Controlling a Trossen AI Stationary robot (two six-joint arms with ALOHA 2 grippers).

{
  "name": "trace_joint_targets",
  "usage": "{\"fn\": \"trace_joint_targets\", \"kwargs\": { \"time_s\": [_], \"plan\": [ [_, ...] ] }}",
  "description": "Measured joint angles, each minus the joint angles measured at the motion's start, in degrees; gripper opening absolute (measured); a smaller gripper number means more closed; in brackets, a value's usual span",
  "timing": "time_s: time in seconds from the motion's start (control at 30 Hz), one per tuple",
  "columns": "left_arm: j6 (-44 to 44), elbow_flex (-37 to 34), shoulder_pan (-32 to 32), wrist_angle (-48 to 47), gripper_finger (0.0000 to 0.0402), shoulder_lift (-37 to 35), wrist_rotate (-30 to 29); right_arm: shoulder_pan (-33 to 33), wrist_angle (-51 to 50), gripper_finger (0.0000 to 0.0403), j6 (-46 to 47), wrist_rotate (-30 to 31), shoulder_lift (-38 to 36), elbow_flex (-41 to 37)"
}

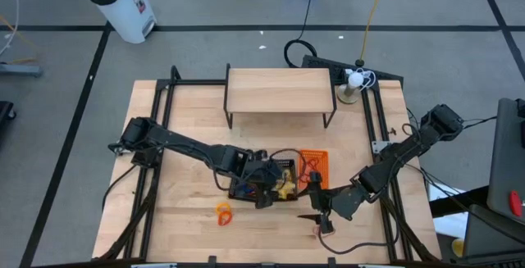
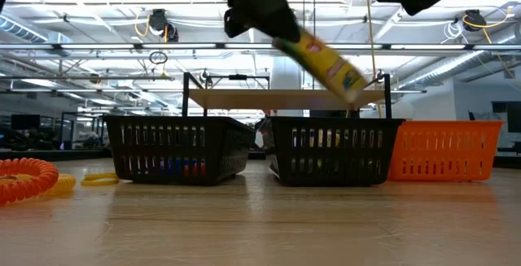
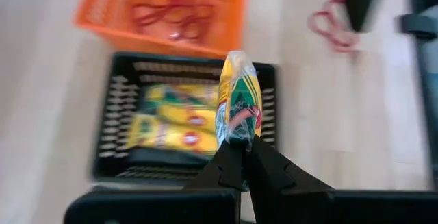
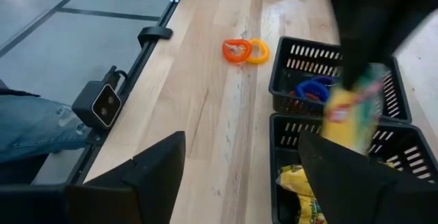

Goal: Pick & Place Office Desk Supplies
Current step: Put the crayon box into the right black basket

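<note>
Pale wooden tabletop fills the middle of the high view, with a small wooden shelf at its upper centre. The task's thing is a long yellow-and-green wrapped pack with red print, glossy and crinkled. It is clamped at one end between the shut fingers of the left gripper, hanging tilted in the air above a black mesh plastic basket that already holds similar yellow packs. An orange mesh basket with red rubber-band loops sits just beyond, at the upper left of the left wrist view. The right gripper hovers beside the baskets, fingers spread wide and empty. Orange and yellow coiled rings lie on the bare wood near a second black basket holding a blue coil.
</note>
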Motion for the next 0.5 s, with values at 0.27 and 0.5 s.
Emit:
{"fn": "trace_joint_targets", "kwargs": {
  "time_s": [0.27, 0.5],
  "plan": [
    [0.3, 0.0, 3.5, -5.4, 0.0006, 0.0, -6.9, 0.0, -0.2, 0.0254, 0.0, 0.0, 0.0, 0.0],
    [-1.8, 0.0, 4.7, -6.7, 0.0007, 0.0, -9.1, 0.0, -0.3, 0.0244, -0.6, 0.0, 0.0, 0.0]
  ]
}}
